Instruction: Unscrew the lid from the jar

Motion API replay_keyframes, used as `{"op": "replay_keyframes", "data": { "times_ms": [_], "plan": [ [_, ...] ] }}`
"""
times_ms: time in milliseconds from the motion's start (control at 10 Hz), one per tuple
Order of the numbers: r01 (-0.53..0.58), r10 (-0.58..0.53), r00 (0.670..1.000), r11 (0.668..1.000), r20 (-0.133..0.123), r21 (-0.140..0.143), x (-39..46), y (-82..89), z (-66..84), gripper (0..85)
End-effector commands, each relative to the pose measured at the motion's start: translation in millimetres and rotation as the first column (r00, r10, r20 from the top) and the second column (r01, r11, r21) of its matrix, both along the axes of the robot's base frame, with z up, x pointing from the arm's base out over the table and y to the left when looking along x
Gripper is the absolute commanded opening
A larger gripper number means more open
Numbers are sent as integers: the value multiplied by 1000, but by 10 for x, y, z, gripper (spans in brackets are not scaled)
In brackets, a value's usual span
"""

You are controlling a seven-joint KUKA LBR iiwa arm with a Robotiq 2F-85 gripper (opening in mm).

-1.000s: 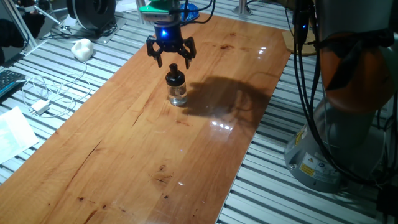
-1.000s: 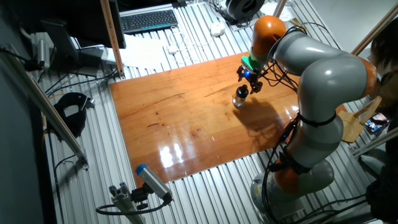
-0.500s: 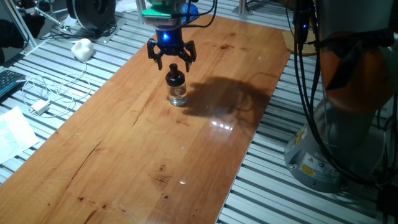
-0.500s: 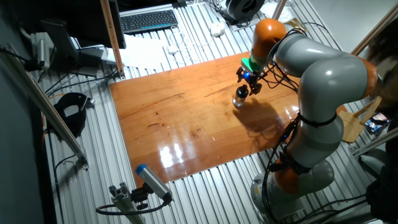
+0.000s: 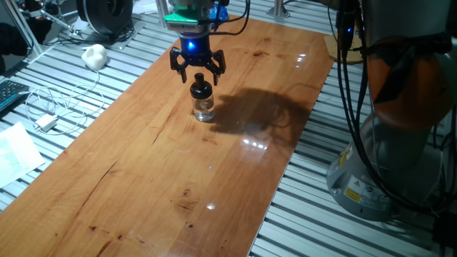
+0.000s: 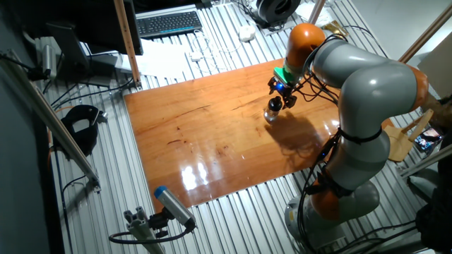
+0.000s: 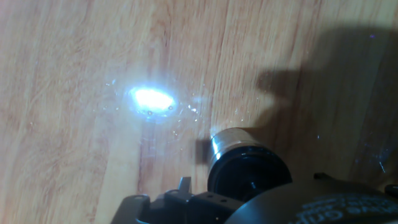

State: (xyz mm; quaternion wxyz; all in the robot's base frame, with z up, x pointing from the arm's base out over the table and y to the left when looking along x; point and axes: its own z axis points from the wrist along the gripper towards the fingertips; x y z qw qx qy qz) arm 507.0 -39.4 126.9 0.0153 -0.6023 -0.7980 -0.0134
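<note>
Hovering spread above the lid (image 5: 201,80), the claw (image 5: 198,73) leaves the jar (image 5: 203,107) in plain view.

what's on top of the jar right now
The black lid sits on the clear jar, which stands on the wooden table. The open gripper hangs just above it. The jar's inside can't be made out.

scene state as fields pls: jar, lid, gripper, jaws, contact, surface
jar: clear glass jar, upright on the table
lid: black lid, on the jar, knob up
gripper: gripper directly above the lid, pointing down
jaws: open, spread to either side of the lid knob
contact: none visible; fingers not closed on the lid
surface: wooden table, glossy, light glare
hand view: lid seen from above at the bottom edge, off-centre to the right
</note>
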Motion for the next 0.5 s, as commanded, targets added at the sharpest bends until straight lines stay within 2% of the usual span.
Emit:
{"op": "replay_keyframes", "data": {
  "times_ms": [0, 400],
  "plan": [
    [1, -1, 1000, 1000, 1, 0, -2, 2, -15, 850],
    [1, -1, 1000, 1000, 6, -11, 1, 5, -79, 850]
  ]
}}
